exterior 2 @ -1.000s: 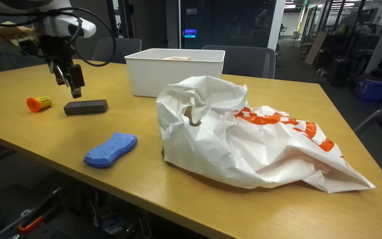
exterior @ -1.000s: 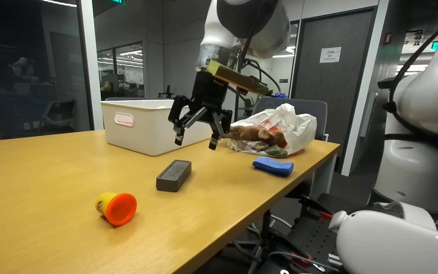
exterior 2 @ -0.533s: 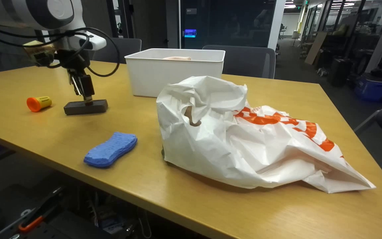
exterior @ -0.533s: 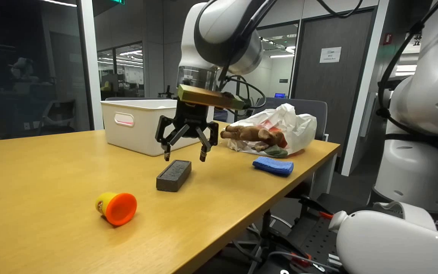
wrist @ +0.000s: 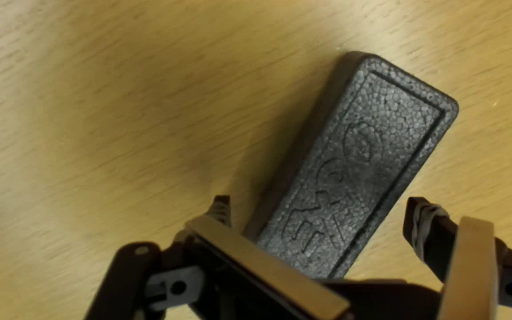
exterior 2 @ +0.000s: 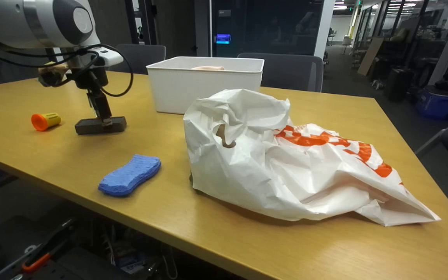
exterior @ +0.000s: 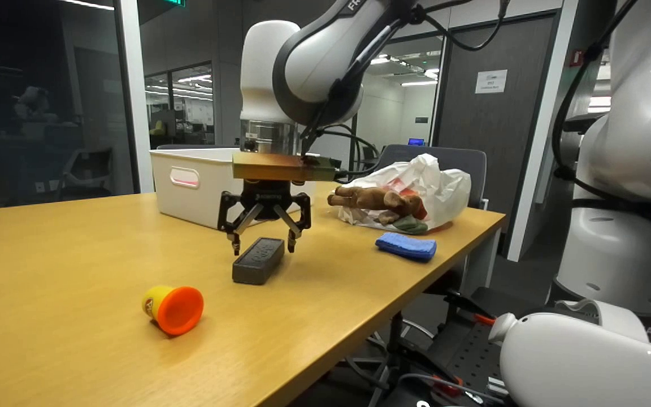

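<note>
Two fingers (wrist: 427,229) spread wide, one either side of a dark eraser (wrist: 354,169) lying right of centre in the wrist view. Yellow tub (exterior: 174,310) lower left in an exterior view.

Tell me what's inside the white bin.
In an exterior view, a pale pinkish item shows inside the white bin, past its near rim; the walls hide most of the rest.

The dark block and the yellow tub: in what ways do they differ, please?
The dark block is a straight-edged bar; the yellow tub is round, with an orange end. The block lies flat, lettering up; the tub lies on its side. The open gripper straddles the block, not the tub. Both rest on the table.
</note>
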